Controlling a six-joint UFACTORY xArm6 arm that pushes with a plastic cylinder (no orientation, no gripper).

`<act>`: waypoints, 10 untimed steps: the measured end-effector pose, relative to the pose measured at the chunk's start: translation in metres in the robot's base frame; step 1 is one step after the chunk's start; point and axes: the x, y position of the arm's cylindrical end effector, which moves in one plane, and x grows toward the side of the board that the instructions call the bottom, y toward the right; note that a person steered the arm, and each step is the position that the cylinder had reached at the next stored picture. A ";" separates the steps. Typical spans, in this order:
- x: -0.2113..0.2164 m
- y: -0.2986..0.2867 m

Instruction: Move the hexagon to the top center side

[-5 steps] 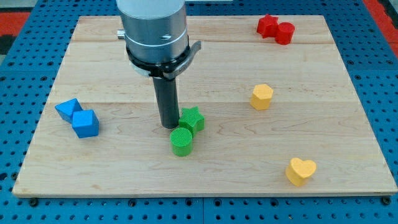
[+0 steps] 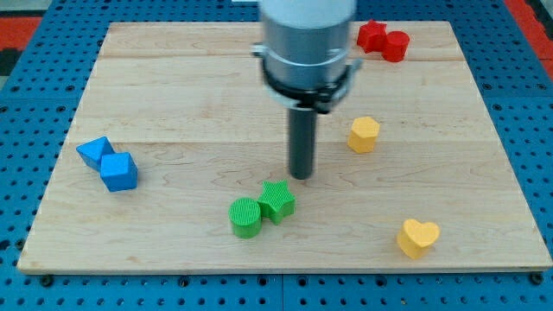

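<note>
The yellow hexagon (image 2: pixel 364 134) sits right of table (image 2: pixel 155 95) centre, open wood above it. My tip (image 2: pixel 300 176), a bare rod holding nothing, stands left of it, just above the green star (image 2: pixel 277 199).

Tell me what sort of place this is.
Probably a robotics lab bench: a wooden board on a blue perforated table, small coloured blocks like the yellow hexagon, and my tip above the green star.

My tip (image 2: pixel 301 176) stands on bare board. At seven o'clock, just beside it, the green star (image 2: pixel 277 199) touches the green cylinder (image 2: pixel 245 216). At two o'clock the yellow hexagon (image 2: pixel 364 134) sits near, open wood between. Toward twelve the wooden board (image 2: pixel 173 78) lies free; red blocks (image 2: pixel 384 39) occupy its one-o'clock corner.
</note>
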 end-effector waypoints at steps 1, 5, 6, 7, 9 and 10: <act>0.019 0.086; -0.135 0.057; -0.199 -0.018; -0.230 -0.062; -0.230 0.008; -0.266 -0.029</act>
